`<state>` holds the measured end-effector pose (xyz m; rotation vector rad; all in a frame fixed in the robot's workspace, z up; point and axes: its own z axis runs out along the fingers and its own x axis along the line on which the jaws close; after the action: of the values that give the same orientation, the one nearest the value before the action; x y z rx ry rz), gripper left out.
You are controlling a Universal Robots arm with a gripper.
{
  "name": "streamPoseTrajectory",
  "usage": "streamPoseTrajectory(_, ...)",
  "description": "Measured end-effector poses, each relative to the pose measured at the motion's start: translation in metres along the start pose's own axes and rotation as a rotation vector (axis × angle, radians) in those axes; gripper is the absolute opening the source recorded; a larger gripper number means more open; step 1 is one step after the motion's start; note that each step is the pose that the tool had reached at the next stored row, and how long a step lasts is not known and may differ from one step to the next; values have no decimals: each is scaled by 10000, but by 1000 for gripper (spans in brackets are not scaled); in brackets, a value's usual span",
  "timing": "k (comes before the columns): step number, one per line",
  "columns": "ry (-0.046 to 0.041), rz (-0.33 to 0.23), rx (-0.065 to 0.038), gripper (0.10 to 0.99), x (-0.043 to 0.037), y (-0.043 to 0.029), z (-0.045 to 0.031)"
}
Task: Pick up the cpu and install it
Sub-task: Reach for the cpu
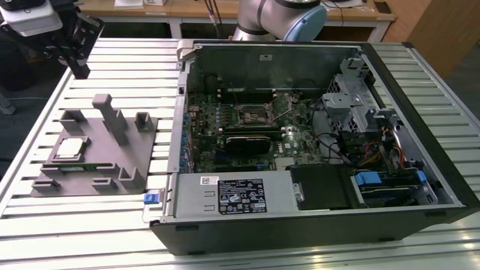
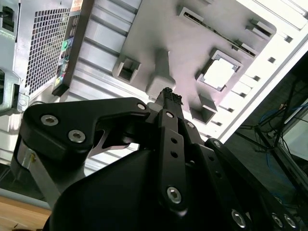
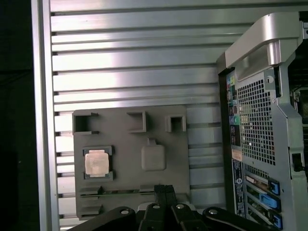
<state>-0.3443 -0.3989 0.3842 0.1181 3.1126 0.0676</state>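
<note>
The cpu [image 1: 69, 148] is a small silvery square lying flat in a pocket of the grey holder tray [image 1: 98, 180], at the exterior view's left. Both wrist views show it too, cpu [image 3: 97, 162] and cpu [image 2: 219, 73]. My gripper [image 1: 80, 70] hangs high above the tray, well away from the cpu. Its black fingers [image 3: 159, 192] are pressed together, shut with nothing between them. The open computer case [image 1: 315, 225] lies on its side, and the motherboard's square socket [image 1: 253, 116] is exposed inside.
Upright grey posts [image 1: 112, 118] rise from the holder tray beside the cpu pocket. A thin green strip [image 1: 75, 166] sits in a slot of the tray. The ribbed metal table [image 1: 75, 225] carries everything. The case's perforated rear panel [image 3: 255, 120] is near the tray.
</note>
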Motion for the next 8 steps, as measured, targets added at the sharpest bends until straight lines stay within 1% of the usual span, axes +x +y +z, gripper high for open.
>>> streamPoseTrajectory(3,1,-1,-1,106,35,-3,1)
streamPoseTrajectory(8,1,-1,0,106,126,-10,2)
